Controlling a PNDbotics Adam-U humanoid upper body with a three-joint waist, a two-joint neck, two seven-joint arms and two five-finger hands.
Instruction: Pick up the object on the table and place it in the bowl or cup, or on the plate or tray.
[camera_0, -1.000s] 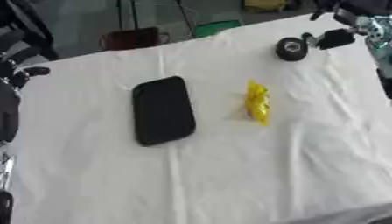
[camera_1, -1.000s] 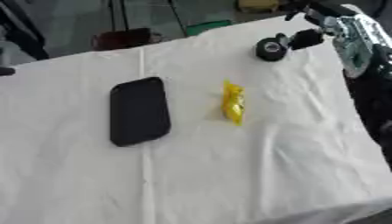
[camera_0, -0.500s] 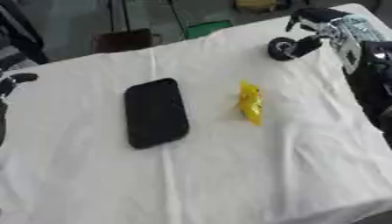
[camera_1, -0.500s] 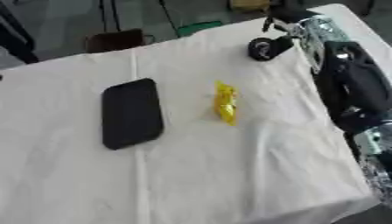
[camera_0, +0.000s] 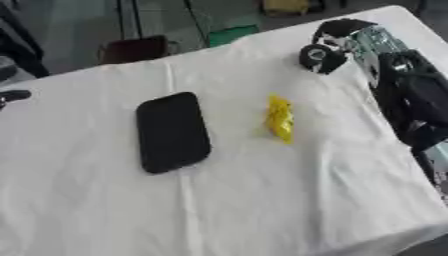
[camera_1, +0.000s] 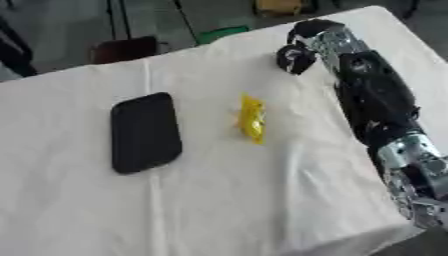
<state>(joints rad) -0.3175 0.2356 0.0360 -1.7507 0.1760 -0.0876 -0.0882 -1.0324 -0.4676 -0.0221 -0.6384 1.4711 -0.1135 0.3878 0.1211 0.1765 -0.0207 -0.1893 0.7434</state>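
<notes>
Right robot hand (camera_1: 306, 40) seemingly at table's (camera_1: 262, 200) far edge

No text, label, brand or number can be read anywhere (the flat black rectangular tray (camera_0: 172, 132) and crumpled yellow wrapper (camera_0: 280, 118) show plain surfaces).

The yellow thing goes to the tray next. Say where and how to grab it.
Pinch the yellow thing across its narrow middle, coming straight down from above. It lies flat on the cloth, long axis running away from the robot, so the fingers should close on its left and right sides. The right hand looks nearest.
</notes>
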